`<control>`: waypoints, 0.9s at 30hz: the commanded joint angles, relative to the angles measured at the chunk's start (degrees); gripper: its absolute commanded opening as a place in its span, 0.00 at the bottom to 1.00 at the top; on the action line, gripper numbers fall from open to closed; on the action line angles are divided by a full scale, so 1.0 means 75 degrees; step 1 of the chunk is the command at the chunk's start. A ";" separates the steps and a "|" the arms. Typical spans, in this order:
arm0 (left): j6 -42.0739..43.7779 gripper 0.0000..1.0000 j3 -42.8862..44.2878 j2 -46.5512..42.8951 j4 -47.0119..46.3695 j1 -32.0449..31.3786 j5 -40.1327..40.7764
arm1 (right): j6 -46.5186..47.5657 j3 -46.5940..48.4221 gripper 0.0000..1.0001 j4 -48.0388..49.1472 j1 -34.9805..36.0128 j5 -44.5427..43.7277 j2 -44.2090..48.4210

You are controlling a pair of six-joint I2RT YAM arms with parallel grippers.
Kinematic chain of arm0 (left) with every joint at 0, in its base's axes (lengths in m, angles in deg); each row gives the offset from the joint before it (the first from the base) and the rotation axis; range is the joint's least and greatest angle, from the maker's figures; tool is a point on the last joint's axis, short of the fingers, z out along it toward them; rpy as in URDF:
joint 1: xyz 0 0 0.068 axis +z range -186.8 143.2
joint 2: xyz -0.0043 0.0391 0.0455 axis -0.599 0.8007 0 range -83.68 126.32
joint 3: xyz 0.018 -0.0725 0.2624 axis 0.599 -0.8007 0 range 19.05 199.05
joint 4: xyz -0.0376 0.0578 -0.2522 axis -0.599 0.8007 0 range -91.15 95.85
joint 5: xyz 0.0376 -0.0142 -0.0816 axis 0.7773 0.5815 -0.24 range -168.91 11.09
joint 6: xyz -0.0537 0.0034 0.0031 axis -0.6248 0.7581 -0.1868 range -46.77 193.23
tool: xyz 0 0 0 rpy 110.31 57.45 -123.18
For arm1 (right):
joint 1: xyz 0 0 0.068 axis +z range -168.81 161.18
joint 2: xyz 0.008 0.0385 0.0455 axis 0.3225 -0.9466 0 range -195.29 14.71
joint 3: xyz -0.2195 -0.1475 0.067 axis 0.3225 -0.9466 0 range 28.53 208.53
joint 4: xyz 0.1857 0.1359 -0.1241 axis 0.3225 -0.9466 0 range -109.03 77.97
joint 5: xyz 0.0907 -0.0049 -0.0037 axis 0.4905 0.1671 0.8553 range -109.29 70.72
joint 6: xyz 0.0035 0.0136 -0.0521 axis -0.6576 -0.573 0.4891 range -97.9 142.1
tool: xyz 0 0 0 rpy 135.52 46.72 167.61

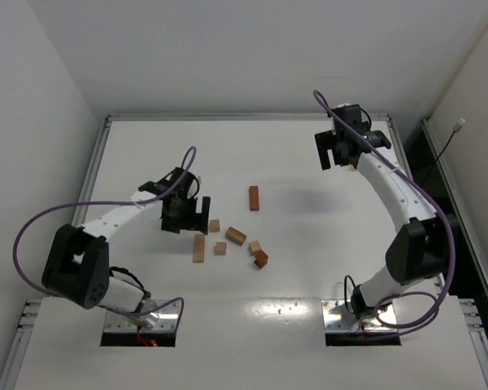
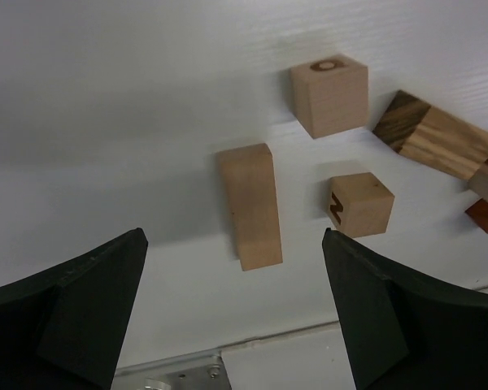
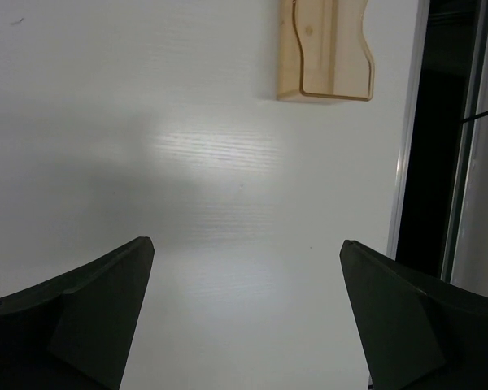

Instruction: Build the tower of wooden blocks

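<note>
From above, the left gripper (image 1: 189,223) hangs just beside the scattered wood blocks (image 1: 235,236), the right gripper (image 1: 335,156) well apart; the left wrist shows spread jaws flanking the tan bar (image 2: 250,205), its long axis crossing their closing line; the right wrist shows jaws likewise spread, holding nothing.

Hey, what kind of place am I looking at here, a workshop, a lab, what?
Most likely a robotics lab test cell. A left arm and right arm are bolted to a white table, plain white walls box it in, and small wood blocks lie scattered on it.
</note>
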 commanded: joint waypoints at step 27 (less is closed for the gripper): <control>-0.1330 0.09 0.0017 0.2333 -0.0505 -0.0957 0.1123 | -0.0375 -0.0591 0.95 -0.0276 -0.1291 0.1078 0.0777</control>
